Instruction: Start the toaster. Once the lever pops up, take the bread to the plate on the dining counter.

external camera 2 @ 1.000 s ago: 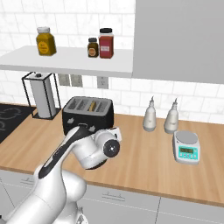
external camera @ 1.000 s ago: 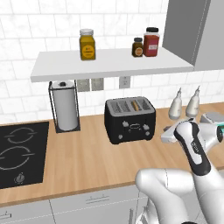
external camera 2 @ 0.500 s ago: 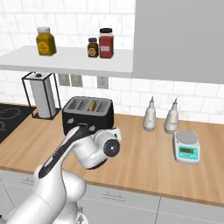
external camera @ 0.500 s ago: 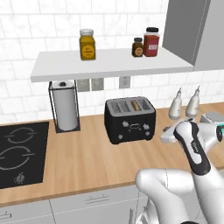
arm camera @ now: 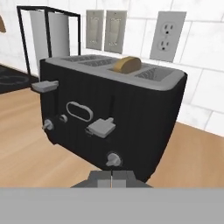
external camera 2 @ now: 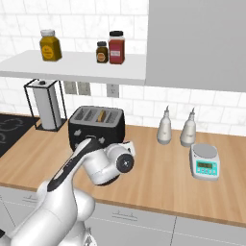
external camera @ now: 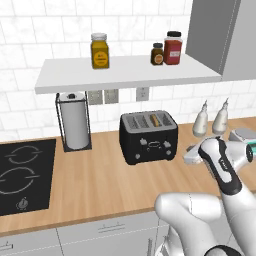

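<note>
On the wood counter [external camera: 100, 175], between paper-towel holder [external camera: 74, 122] and two pale bottles [external camera 2: 165, 127]: black toaster [external camera: 148, 136], bread [arm camera: 127, 64] poking up from a slot. Just in front of the toaster's face, near a grey lever [arm camera: 101, 127]: gripper [arm camera: 112, 178], fingers pressed together, holding nothing.

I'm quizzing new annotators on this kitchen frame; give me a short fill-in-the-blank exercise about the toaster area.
1. The bread pokes out of a top slot of the black ____.
2. The paper towel roll stands between the toaster and the ____.
3. The gripper faces the toaster's front with its jaws ____.
4. On the shelf stand ____ jars.

Missing words: toaster; cooktop; shut; three
</note>
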